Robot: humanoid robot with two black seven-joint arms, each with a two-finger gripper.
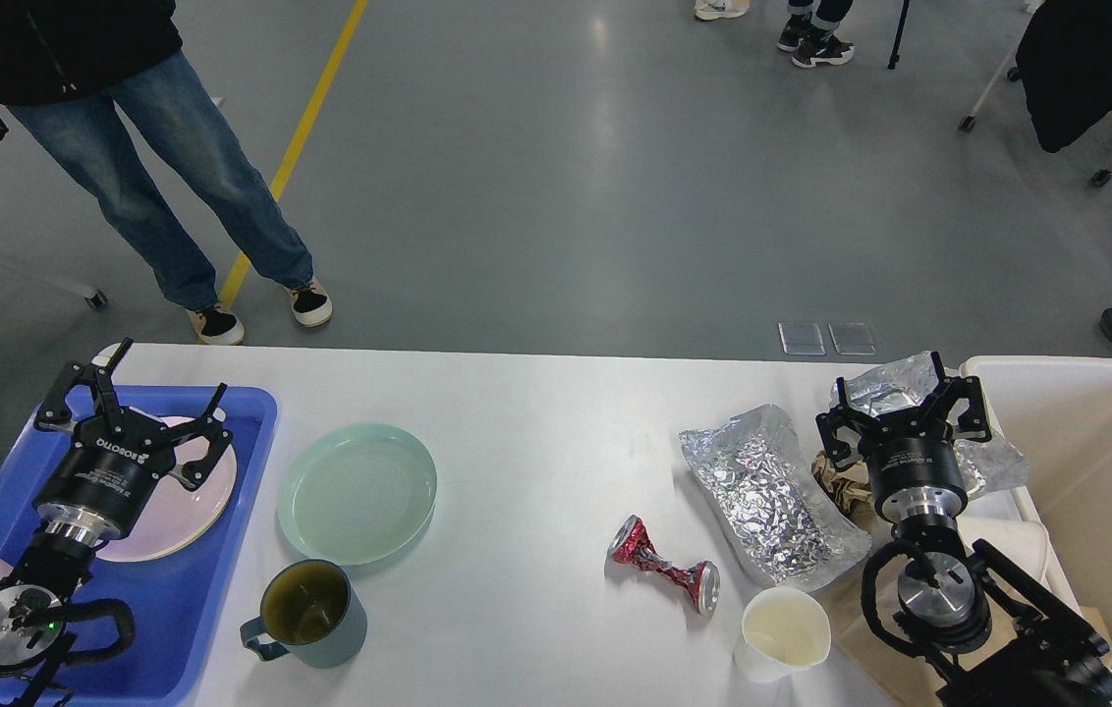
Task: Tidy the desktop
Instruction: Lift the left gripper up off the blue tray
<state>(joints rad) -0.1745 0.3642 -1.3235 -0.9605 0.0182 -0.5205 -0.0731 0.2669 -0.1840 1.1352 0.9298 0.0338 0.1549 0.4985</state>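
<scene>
1. The desk, a wide white top with rounded corners, is filling the lower half of the head view and carrying everything else.
2. The left gripper is hanging over the blue tray at the desk's left end, above a pale pink plate; its jaws are standing wide apart and holding nothing.
3. The right gripper is hovering over crumpled foil just beside the cream bin, its jaws spread open and empty.
4. A mint-green plate is lying near the tray, with a dark green mug sitting upright in front of it.
5. A crushed red can is lying on its side mid-desk, near a foil sheet and a white paper cup.
</scene>
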